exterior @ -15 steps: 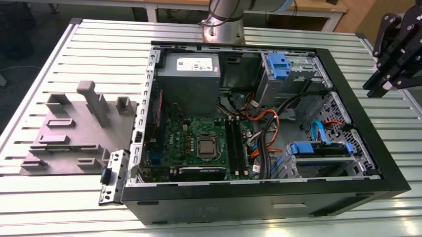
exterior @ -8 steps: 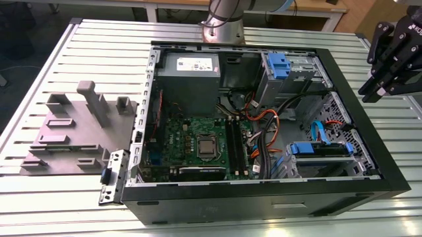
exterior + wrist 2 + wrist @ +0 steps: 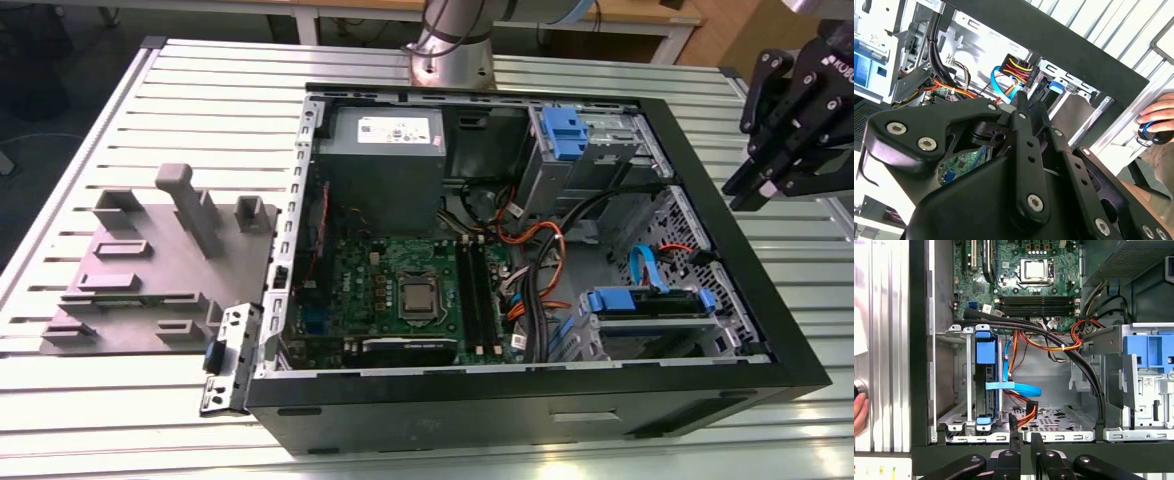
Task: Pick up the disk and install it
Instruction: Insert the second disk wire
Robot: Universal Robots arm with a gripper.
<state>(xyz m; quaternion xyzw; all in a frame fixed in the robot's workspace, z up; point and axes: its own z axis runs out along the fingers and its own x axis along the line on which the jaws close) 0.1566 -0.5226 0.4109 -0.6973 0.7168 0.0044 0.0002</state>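
Item: 1 disk, blue-railed, standing on edge in the drive cage of the open computer case. In the exterior view it lies at 4 o'clock within the case. Pincer: fingers together, clamped on nothing, hanging above the bench at 2 o'clock off the case. Step, judged: disk looks seated, install near done. Any further move calls for a clean path past the blue cable beside the cage.

Black tool w/ fingers together over open PC case; a hand beside it on a dark knob
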